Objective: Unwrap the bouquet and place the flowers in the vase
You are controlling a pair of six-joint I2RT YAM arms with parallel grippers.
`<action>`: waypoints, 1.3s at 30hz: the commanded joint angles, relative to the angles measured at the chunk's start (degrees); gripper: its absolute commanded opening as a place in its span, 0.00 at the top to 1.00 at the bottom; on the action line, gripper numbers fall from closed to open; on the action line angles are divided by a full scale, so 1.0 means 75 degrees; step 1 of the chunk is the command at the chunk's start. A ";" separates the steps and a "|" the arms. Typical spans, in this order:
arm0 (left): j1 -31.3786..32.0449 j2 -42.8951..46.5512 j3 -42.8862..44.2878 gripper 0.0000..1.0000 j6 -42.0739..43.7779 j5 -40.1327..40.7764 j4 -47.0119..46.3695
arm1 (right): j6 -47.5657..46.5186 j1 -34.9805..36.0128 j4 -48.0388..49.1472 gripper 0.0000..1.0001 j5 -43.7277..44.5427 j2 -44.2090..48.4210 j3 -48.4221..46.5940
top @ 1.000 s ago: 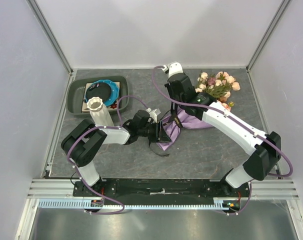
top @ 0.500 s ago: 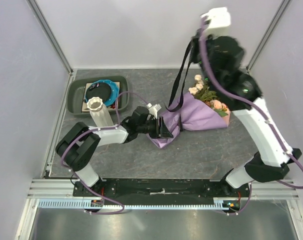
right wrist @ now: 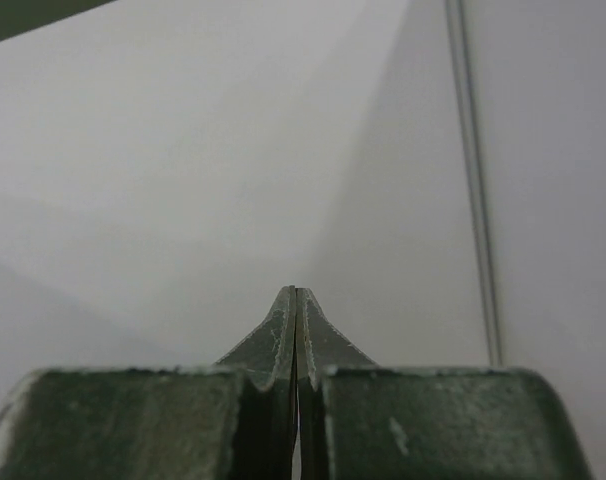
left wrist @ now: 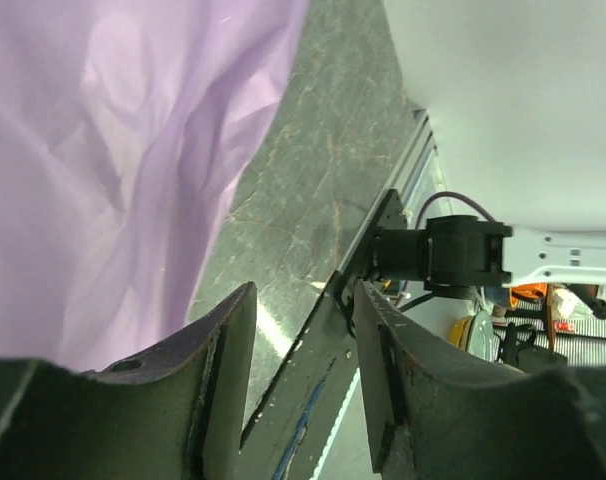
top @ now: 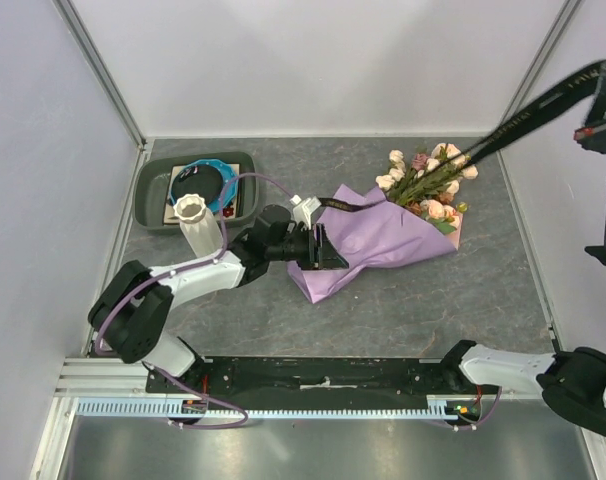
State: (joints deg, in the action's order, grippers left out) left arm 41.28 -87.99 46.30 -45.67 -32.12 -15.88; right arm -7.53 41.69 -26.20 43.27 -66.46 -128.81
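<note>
The bouquet lies on its side on the table, its lilac paper [top: 393,240] spread open and the flowers [top: 428,180] pointing to the back right. A black ribbon [top: 523,115] trails loose over the flowers up to the right edge, where my raised right arm stands. The right gripper [right wrist: 296,292] is shut, facing the white wall; the ribbon does not show in its own view. My left gripper [top: 328,250] hovers above the paper's left end, open, nothing between its fingers [left wrist: 305,295]; the paper [left wrist: 113,170] lies below it. The white ribbed vase [top: 195,215] stands upright at the left.
A dark grey tray [top: 148,195] holding a blue ring [top: 208,180] sits at the back left, just behind the vase. White walls close the table at the back and both sides. The left arm reaches across between vase and bouquet.
The right arm has swung up and to the right, pulling the black ribbon away. The paper has loosened and spread. The left gripper's jaws have widened a little.
</note>
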 commanded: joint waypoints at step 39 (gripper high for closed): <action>0.0168 0.4173 0.0541 0.39 -0.0040 0.0321 0.2762 | 0.0650 -0.3130 0.2450 1.00 0.2996 0.2145 0.8113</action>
State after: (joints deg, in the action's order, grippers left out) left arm 42.26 -56.73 47.16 -46.57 -31.11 3.57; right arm -12.05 26.28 -12.84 62.94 -58.85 -70.57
